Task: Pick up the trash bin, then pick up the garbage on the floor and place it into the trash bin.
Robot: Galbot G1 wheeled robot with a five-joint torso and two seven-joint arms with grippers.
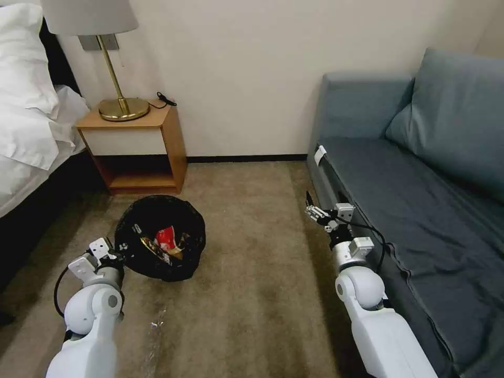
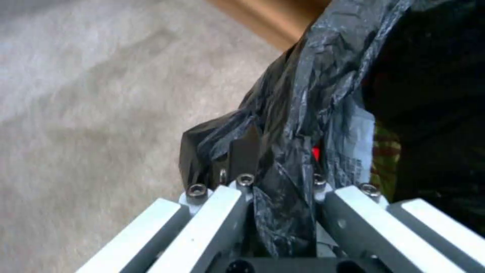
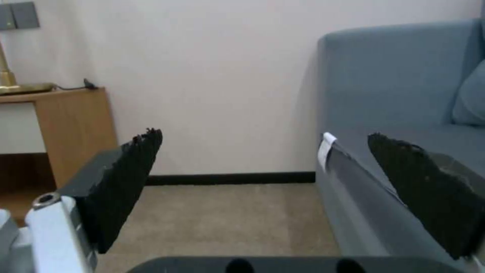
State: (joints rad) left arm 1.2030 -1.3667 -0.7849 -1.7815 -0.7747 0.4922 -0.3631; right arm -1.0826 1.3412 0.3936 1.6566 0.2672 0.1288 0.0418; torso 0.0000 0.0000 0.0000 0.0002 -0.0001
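The trash bin (image 1: 160, 236), lined with a black bag, sits low over the carpet in front of the nightstand, its mouth facing up. Inside it lie pieces of garbage: a red-and-white packet (image 1: 166, 237) and a gold wrapper (image 1: 152, 247). My left gripper (image 1: 118, 254) is shut on the bin's near-left rim. In the left wrist view the left gripper (image 2: 280, 178) pinches the crumpled black liner (image 2: 313, 94) between its fingers. My right gripper (image 1: 315, 208) hangs open beside the sofa's front edge. Its dark pads (image 3: 126, 182) stand wide apart, with nothing between them.
A wooden nightstand (image 1: 137, 144) with a brass lamp (image 1: 122, 107) stands behind the bin, and a bed (image 1: 26, 126) is at the left. A blue sofa (image 1: 420, 173) runs along the right. A faint clear shiny scrap (image 1: 155, 323) lies on the carpet near my left arm.
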